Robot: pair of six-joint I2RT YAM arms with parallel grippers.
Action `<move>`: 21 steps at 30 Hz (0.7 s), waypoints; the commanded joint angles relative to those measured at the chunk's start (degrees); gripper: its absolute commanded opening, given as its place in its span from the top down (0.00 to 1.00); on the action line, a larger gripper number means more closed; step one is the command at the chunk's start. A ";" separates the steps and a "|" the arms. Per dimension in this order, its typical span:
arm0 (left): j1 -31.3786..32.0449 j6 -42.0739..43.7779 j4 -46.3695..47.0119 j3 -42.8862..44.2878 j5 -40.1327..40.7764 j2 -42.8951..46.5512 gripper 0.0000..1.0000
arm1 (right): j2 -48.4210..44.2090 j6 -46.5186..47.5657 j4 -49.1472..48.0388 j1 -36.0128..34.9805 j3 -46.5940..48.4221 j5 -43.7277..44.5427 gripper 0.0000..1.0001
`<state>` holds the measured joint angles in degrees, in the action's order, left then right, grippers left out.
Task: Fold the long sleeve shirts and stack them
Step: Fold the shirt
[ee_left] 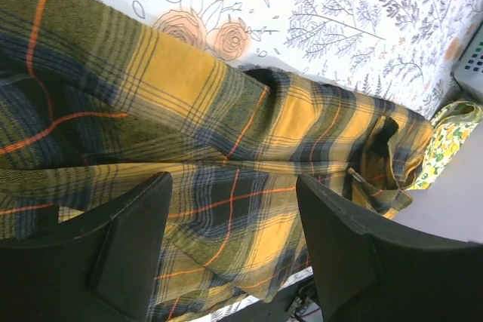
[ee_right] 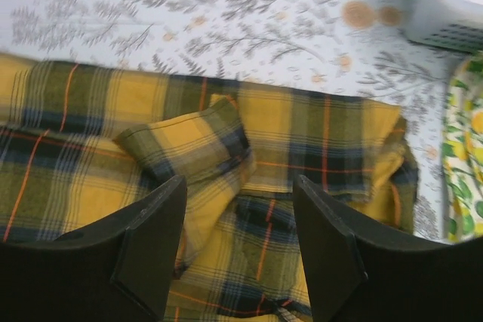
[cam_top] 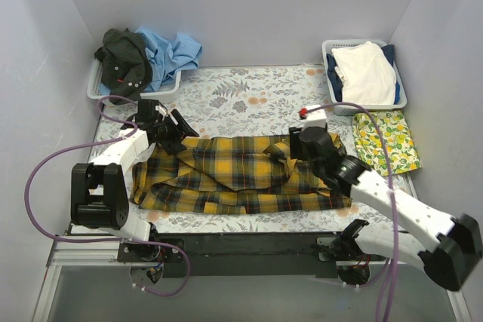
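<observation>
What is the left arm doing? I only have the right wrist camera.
Observer: The left gripper hangs open over the left end of the plaid shirt, gripping nothing.
Operator: Are there other shirts around?
Observer: Yes, a dark shirt and a light blue shirt are heaped in a tray at the back left corner.
Operator: I see a basket corner on my right. What's in it?
Observer: The basket holds a white cloth lying on something dark blue.
</observation>
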<state>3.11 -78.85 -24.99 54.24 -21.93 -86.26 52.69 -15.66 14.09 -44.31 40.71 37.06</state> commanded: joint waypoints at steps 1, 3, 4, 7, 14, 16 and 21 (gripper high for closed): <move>0.14 -0.43 1.00 2.71 -1.01 3.03 0.34 | 13.89 5.45 2.25 0.02 9.36 -12.07 0.33; 0.31 -0.25 -0.22 3.15 0.49 2.85 0.34 | 17.70 7.30 3.05 -0.07 11.58 -14.72 0.32; 0.49 0.10 -0.49 3.33 0.40 2.68 0.34 | 21.19 8.53 3.57 -0.07 13.59 -16.56 0.32; 0.84 0.10 -0.93 3.16 0.84 2.23 0.34 | 27.35 9.77 6.56 -0.07 16.94 -18.24 0.32; 1.02 0.80 -1.64 2.19 1.37 1.27 0.34 | 36.25 12.06 8.41 -0.07 21.07 -18.43 0.35; 1.02 1.15 -1.99 2.19 1.98 1.09 0.34 | 38.88 11.45 9.72 -0.07 23.01 -17.46 0.48; 1.02 2.12 -3.39 2.98 2.95 0.57 0.34 | 38.64 5.83 14.12 -0.07 23.37 -12.90 0.99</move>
<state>3.92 -78.19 -26.76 55.79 -20.51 -86.04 92.84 -6.00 23.92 -44.36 62.22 20.21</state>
